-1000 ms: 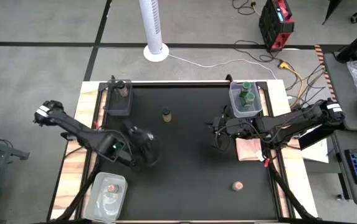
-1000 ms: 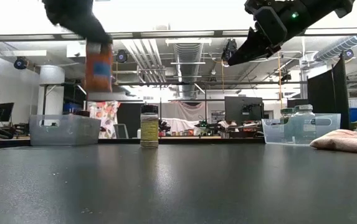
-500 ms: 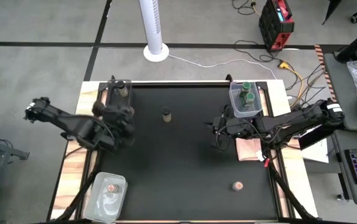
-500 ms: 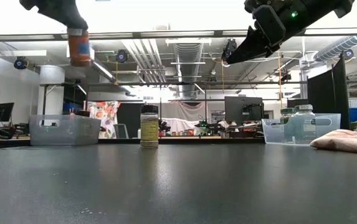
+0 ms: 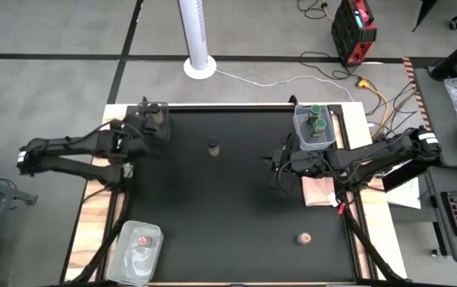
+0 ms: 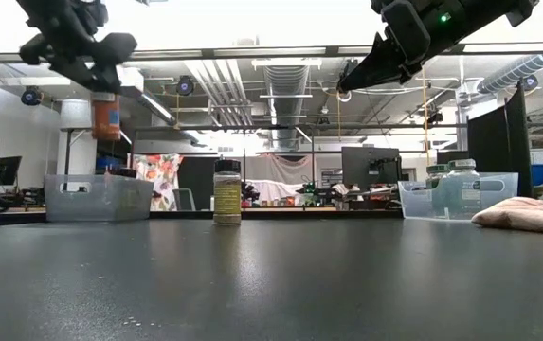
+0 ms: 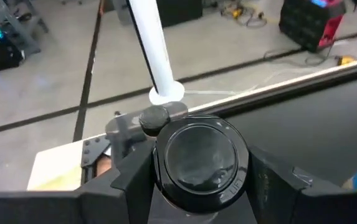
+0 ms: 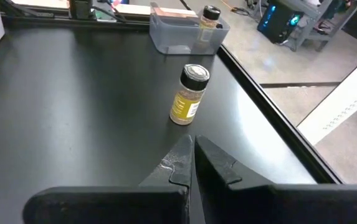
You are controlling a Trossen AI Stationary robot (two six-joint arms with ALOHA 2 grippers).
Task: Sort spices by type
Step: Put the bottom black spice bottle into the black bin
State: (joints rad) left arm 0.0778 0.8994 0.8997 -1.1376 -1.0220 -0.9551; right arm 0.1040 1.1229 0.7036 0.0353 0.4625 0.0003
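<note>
The left gripper clamps a dark-lidded spice jar between its fingers; the jar hangs upright below them, well above the table. It is just over the grey tub at the far left corner, which already holds another dark-lidded jar. The left arm reaches in from the left edge, its forearm angled toward that far corner.

The right gripper hovers high at centre-right, fingers pressed together with nothing between them, its arm stretched in from the right.

A yellow-filled jar stands alone at the far middle. Two green-lidded jars sit in the clear tub at the far right. One pinkish-topped jar sits in the near-left tub; another pinkish jar stands near right.
</note>
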